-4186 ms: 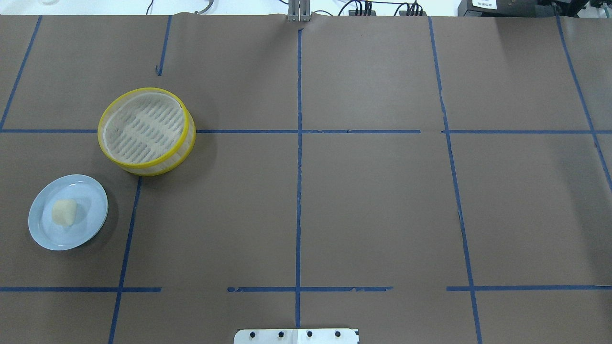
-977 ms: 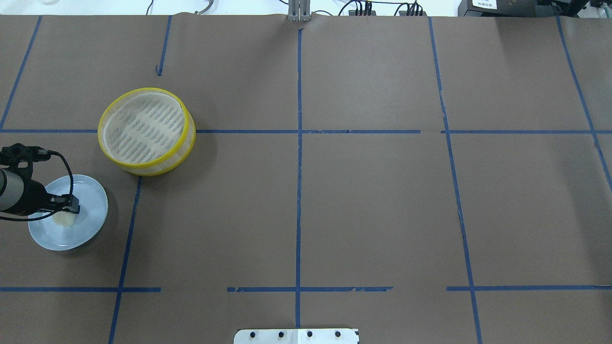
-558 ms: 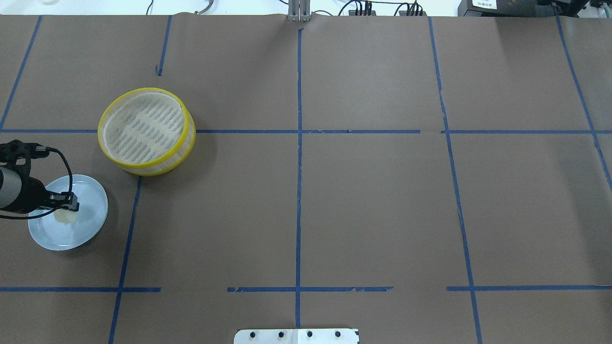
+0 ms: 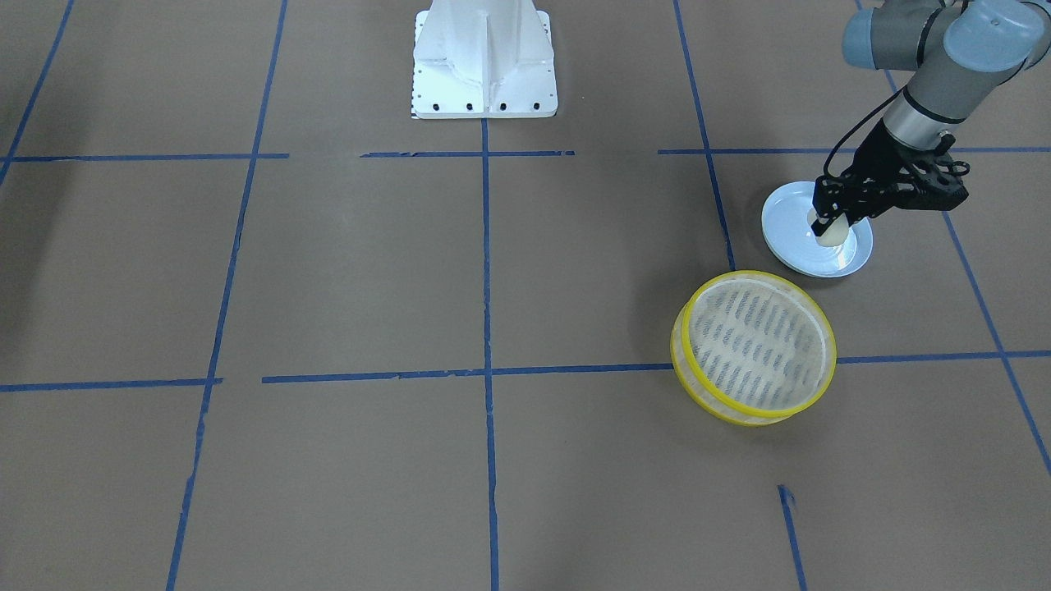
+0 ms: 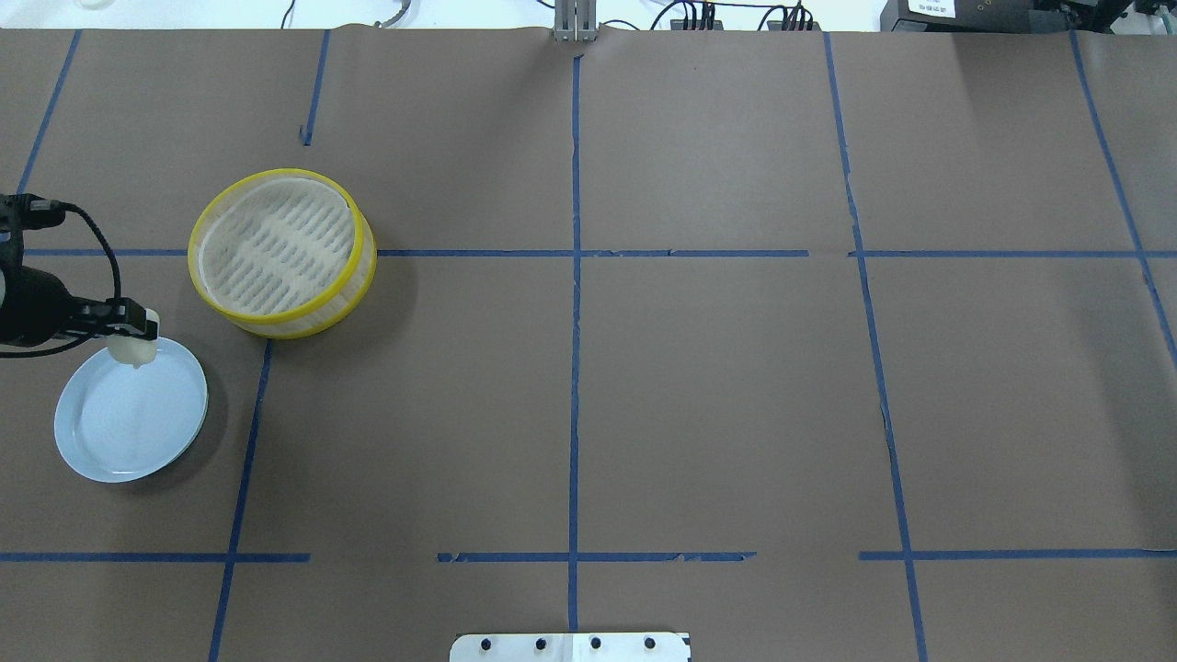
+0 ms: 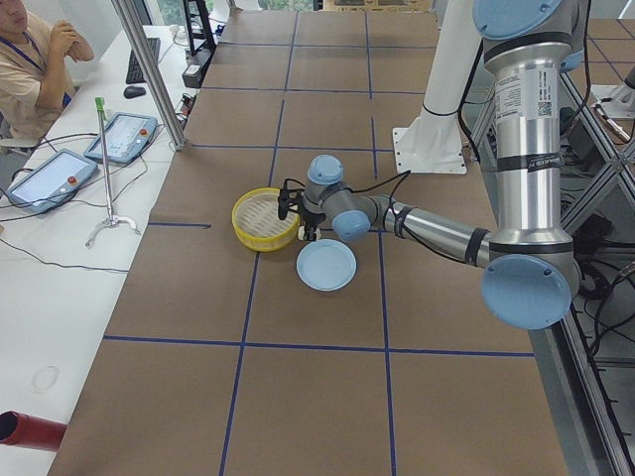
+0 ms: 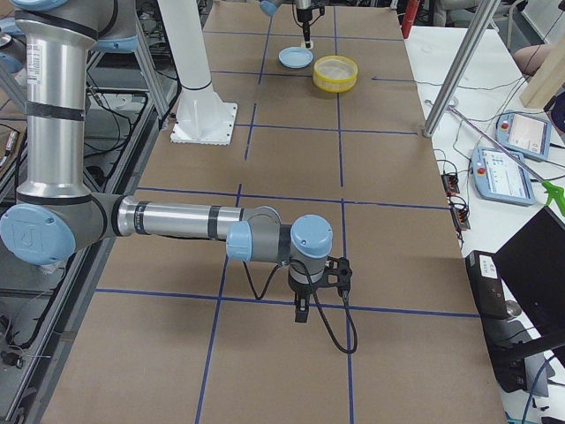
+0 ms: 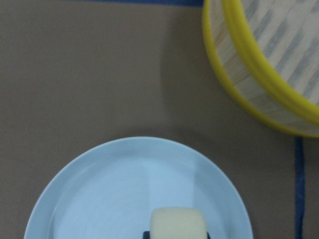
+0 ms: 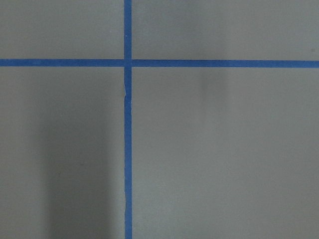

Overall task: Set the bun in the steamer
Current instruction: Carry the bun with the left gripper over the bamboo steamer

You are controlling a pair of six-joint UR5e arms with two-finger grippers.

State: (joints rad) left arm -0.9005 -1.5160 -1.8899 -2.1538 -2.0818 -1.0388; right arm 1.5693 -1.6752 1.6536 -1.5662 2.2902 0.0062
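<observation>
Table (image 5: 717,386) covered in brown paper, gridded with blue tape lines (image 5: 575,368). White robot base (image 4: 484,57) at the table's edge. Exterior left view shows a seated operator (image 6: 30,59) at a white desk (image 6: 60,268) with two pendants (image 6: 119,134).

Left tool (image 4: 829,215) pinches the bun (image 4: 831,235) over the pale blue plate (image 4: 788,246). Steamer (image 5: 276,326) sits near the plate, apart, nothing in it. Left wrist view shows the bun's smooth top.

Right tool (image 7: 301,311) shows only in the exterior right view; cannot tell its opening.
</observation>
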